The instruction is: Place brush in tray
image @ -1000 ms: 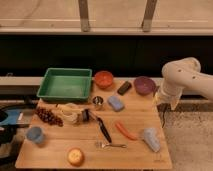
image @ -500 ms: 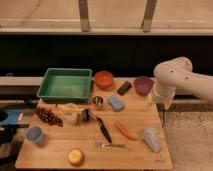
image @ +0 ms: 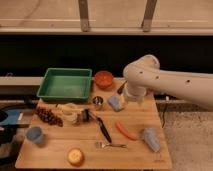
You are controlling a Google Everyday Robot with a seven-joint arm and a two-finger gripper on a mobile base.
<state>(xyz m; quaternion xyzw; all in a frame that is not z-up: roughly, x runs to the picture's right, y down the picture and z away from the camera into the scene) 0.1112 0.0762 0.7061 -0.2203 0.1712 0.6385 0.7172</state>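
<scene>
The brush (image: 103, 128), with a slim black handle and a small dark head, lies on the wooden table (image: 60, 146) near its middle, pointing toward the front. The green tray (image: 65, 83) stands empty at the back left. My gripper (image: 125, 96) hangs under the white arm (image: 165, 80) at the back of the table, right of the middle. It is high up beside a blue sponge (image: 114, 103), to its right, up and to the right of the brush and apart from it.
An orange bowl (image: 104, 79) stands right of the tray. Bananas and grapes (image: 47, 116) lie left of the brush, a metal cup behind it. A fork (image: 111, 145), a carrot (image: 126, 131), a pale blue cup on its side (image: 150, 139), a blue cup (image: 34, 135) and an orange fruit (image: 75, 156) sit near the front.
The arm has swung left from the table's right edge to over the back, right of the middle, now covering the purple bowl and the dark block. The brush has not moved.
</scene>
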